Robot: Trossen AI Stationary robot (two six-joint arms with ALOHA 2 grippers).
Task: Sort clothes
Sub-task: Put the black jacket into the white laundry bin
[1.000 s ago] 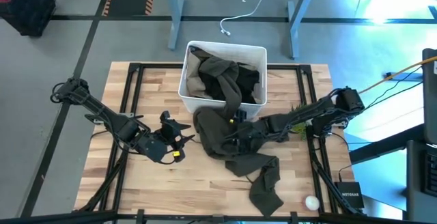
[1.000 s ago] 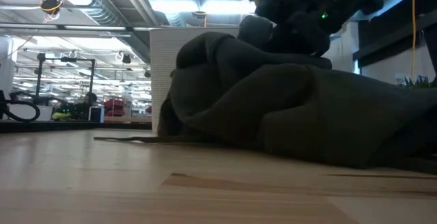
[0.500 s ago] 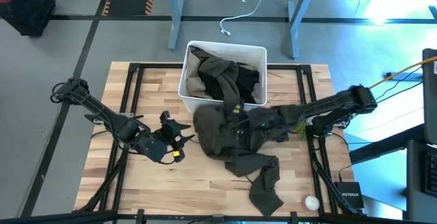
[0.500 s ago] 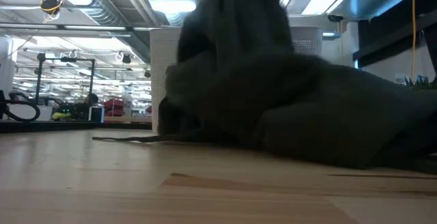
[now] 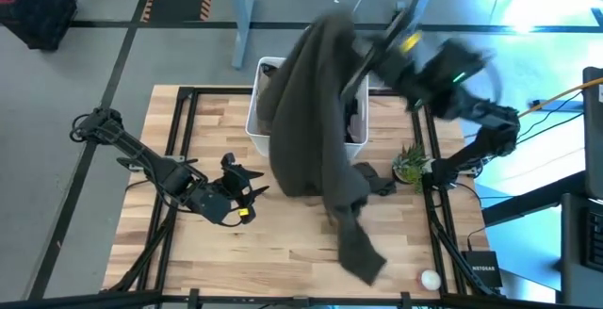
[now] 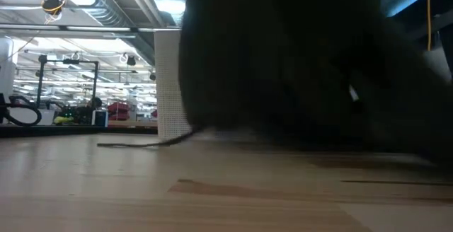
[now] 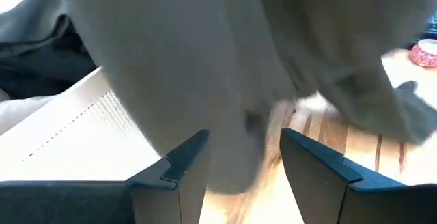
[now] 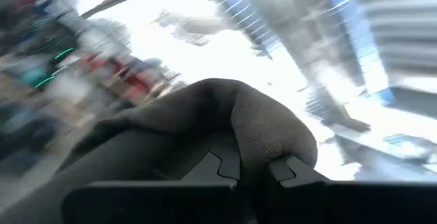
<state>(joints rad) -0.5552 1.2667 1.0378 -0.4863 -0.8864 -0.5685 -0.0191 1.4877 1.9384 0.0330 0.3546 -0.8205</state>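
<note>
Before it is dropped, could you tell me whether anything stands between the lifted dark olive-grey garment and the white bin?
Nothing visible does. The right gripper holds the dark olive-grey fabric garment up over the white rectangular plastic bin, whose top is open; other clothes already lie inside.

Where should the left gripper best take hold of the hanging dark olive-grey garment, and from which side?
Probably the trailing lower end of the dark olive-grey garment, reached from the table's left, since the right gripper holds its top above the white bin and the left gripper waits open beside it.

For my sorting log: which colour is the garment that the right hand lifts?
Dark olive-grey garment, plain; the high view shows it best.
</note>
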